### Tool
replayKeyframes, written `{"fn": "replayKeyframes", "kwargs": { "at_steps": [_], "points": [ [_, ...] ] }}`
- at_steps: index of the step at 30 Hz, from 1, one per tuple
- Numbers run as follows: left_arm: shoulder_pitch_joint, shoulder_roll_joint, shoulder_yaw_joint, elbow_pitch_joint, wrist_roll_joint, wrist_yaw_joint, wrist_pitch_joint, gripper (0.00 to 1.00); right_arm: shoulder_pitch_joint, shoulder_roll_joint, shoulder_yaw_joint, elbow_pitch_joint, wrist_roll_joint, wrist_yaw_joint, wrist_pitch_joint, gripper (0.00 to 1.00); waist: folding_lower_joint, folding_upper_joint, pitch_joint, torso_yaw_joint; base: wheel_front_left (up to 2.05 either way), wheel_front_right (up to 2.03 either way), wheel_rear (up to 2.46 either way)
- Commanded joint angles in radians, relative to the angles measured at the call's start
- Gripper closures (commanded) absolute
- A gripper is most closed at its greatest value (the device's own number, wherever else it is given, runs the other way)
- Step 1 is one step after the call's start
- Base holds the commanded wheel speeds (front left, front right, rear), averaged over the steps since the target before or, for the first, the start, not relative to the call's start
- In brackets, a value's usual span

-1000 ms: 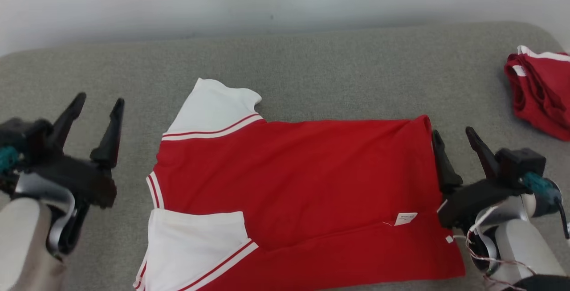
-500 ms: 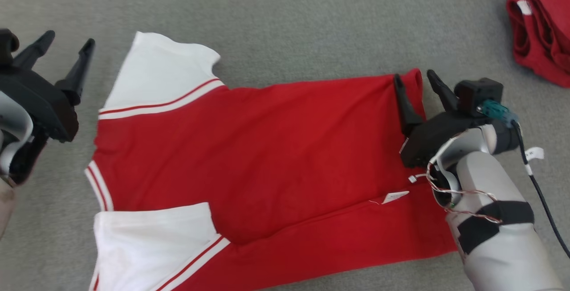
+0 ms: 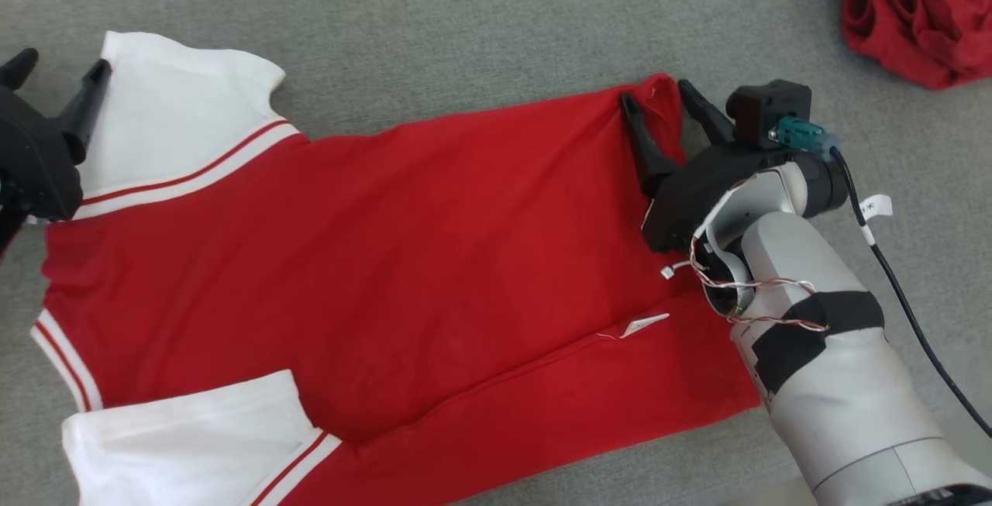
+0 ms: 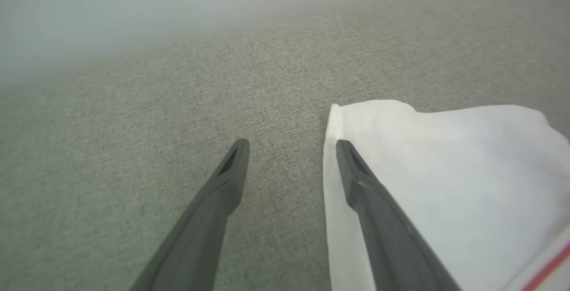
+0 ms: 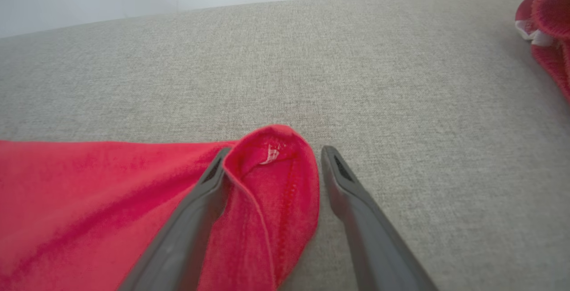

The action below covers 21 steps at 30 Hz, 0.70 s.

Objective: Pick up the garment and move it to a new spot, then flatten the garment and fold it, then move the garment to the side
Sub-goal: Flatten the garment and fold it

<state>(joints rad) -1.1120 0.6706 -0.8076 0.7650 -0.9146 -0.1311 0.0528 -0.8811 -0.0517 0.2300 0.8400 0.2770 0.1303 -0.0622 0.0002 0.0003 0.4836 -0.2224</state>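
Grey fabric surface (image 3: 465,18); parted right tool (image 3: 655,91) straddles garment (image 3: 387,258) corner

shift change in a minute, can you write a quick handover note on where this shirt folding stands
Red short-sleeved shirt with white sleeves: spread out on the grey fabric surface. A second red-and-white garment lies far right.
Left end effector: open, holding nothing, one finger over the far white sleeve, the other over bare surface.
Right end effector: open, straddling the raised far hem corner, not clamped.
Done: shirt laid flat; the near long edge looks folded in.
Left: grip both far ends, finish the fold, move the shirt aside.
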Motion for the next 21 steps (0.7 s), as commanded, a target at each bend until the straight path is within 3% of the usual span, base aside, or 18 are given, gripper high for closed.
{"fn": "replayKeyframes", "kwargs": {
  "at_steps": [1,13,14,15,16,17,21],
  "points": [
    [-0.021,0.009,-0.012,0.011,-0.008,0.001,-0.007,0.0,-0.017,0.001,0.013,0.007,0.015,0.0,-0.007,0.0,-0.0002,-0.0003,0.021,-0.021,0.0,0.0,0.0],
    [-0.07,-0.023,-0.144,0.029,-0.115,0.001,-0.002,0.0,-0.051,0.002,0.113,0.043,0.097,0.0,-0.05,0.0,-0.0002,-0.0003,0.03,-0.022,0.0,0.0,0.0],
    [-0.072,-0.023,-0.154,0.025,-0.124,0.001,0.007,0.34,-0.057,0.002,0.116,0.047,0.102,0.0,-0.052,0.0,-0.0002,-0.0003,0.032,-0.022,0.0,0.0,0.0],
    [-0.073,-0.021,-0.167,0.02,-0.134,0.001,0.013,0.83,-0.062,0.002,0.119,0.052,0.105,0.0,-0.054,0.41,-0.0002,-0.0003,0.033,-0.021,0.0,0.0,0.0],
    [-0.075,-0.017,-0.177,0.018,-0.143,0.001,0.014,1.0,-0.067,0.002,0.121,0.056,0.11,0.0,-0.059,0.62,-0.0002,-0.0003,0.034,-0.021,0.0,0.0,0.0],
    [-0.075,-0.015,-0.185,0.015,-0.155,0.001,0.015,1.0,-0.074,0.002,0.121,0.059,0.113,0.0,-0.065,1.0,-0.0002,-0.0003,0.035,-0.019,0.0,0.0,0.0],
    [-0.081,-0.01,-0.192,0.0,-0.212,0.001,-0.023,1.0,-0.097,0.002,0.109,0.083,0.1,0.0,-0.1,1.0,-0.0002,-0.0003,0.028,-0.003,0.0,0.0,0.0]
  ]
}}
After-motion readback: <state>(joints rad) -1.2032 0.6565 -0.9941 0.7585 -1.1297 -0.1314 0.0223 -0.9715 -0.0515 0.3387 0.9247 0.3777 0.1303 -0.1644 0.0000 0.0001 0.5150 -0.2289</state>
